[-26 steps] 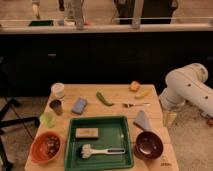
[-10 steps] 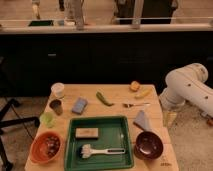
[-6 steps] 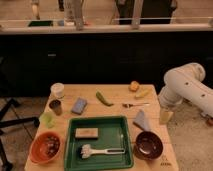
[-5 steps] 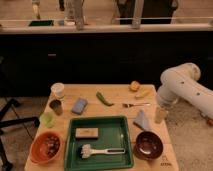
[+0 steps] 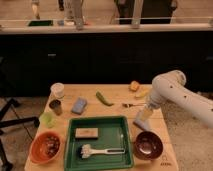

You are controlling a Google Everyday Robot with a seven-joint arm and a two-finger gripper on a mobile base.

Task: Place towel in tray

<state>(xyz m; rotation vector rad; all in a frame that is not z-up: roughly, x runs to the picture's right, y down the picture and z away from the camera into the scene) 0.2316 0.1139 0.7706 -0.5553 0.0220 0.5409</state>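
Observation:
A pale grey crumpled towel [image 5: 138,124] lies on the wooden table just right of the green tray [image 5: 119,126]. The tray sits at the front middle of the table and holds a tan block [image 5: 86,133] and a white-handled brush [image 5: 102,151]. My white arm reaches in from the right. My gripper [image 5: 145,114] hangs right over the towel's upper edge, and its tip covers part of the towel.
A dark bowl [image 5: 148,145] stands front right, an orange bowl [image 5: 44,146] front left. A blue cloth [image 5: 79,105], green chili [image 5: 103,98], fork [image 5: 131,105], banana [image 5: 142,93] and orange fruit [image 5: 134,85] lie behind the tray. A white cup [image 5: 58,90] and dark cup [image 5: 55,107] stand left.
My arm has swung left from the table's right edge, bringing the gripper in over the towel. Nothing on the table has moved.

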